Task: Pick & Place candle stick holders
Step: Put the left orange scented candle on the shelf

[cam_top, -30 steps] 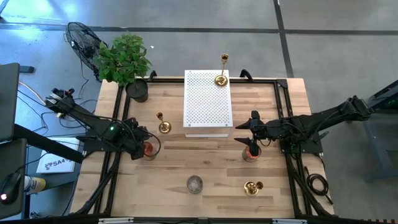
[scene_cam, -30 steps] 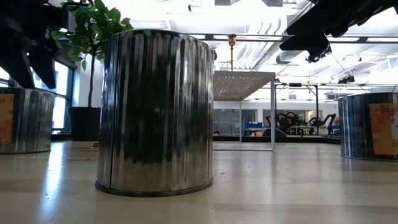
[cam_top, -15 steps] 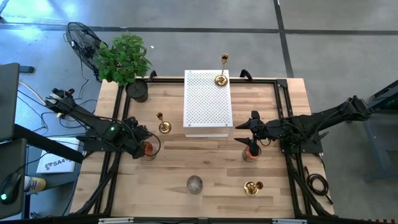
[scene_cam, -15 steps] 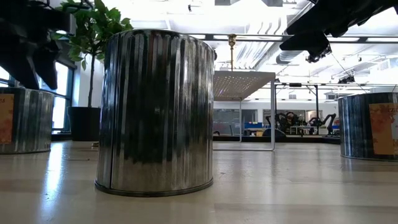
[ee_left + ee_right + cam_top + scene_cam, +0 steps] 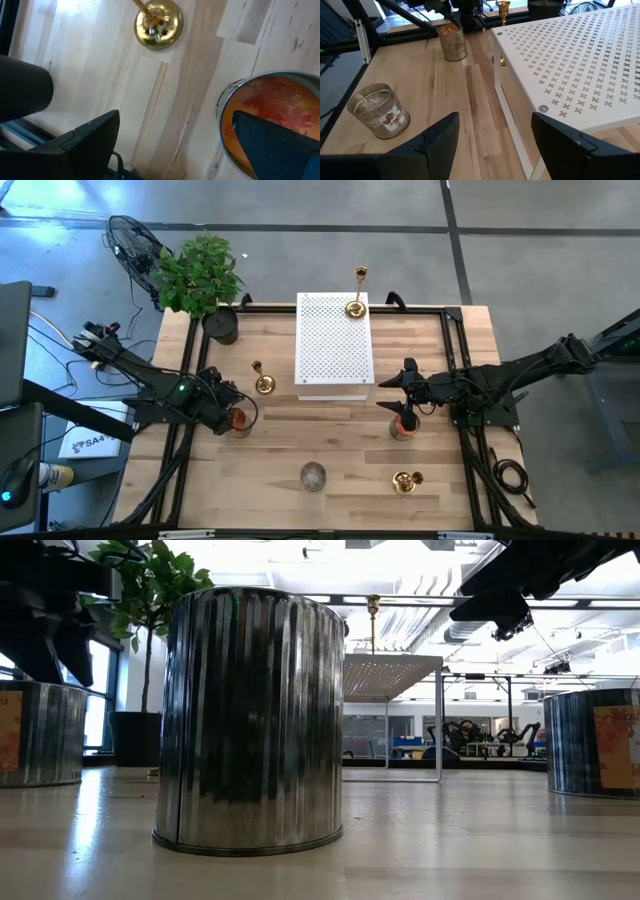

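Low view, ribbed metal tin (image 5: 253,718) blocking white perforated shelf (image 5: 390,675)

Both arms reach inward, left claw (image 5: 232,418) spread wide and right claw (image 5: 398,402) partly open.

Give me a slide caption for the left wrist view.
Left pincer open above a candle jar, brass candle stick holder nearby.

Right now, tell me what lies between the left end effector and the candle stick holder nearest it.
Nothing: in the left wrist view, only bare wooden table separates the open left end effector from the candle stick holder.
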Controlling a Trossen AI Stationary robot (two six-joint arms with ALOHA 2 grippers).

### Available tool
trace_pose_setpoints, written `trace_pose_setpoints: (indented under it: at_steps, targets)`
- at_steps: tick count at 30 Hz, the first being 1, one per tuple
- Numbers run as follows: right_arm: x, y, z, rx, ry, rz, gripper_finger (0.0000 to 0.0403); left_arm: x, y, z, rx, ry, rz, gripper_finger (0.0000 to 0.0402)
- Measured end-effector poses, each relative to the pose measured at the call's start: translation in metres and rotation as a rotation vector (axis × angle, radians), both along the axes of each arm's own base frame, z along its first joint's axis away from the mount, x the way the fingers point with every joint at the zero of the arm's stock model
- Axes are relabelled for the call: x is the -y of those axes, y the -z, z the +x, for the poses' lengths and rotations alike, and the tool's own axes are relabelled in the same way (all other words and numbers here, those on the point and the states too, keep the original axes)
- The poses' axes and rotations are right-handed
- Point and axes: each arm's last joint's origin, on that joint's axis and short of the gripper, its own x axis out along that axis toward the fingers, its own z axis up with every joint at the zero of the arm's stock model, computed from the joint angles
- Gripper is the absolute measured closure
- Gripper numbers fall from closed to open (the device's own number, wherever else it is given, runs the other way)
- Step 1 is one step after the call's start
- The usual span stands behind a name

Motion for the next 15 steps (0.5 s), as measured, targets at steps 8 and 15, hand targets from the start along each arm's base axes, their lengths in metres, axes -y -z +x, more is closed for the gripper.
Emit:
trace_pose_setpoints:
  at_steps: [8,15]
  targets:
    - [0.0000,0.0000,0.0000,0.001,0.002,0.004,0.0160,0.0016,0.0035,0.0031,-0.026,0.007,0.016,0.0023]
    - [-0.0001,-0.0001,-0.0001,0.001,0.001,0.004,0.0160,0.0037,0.0088,0.0076,-0.057,0.005,0.045,0.0023]
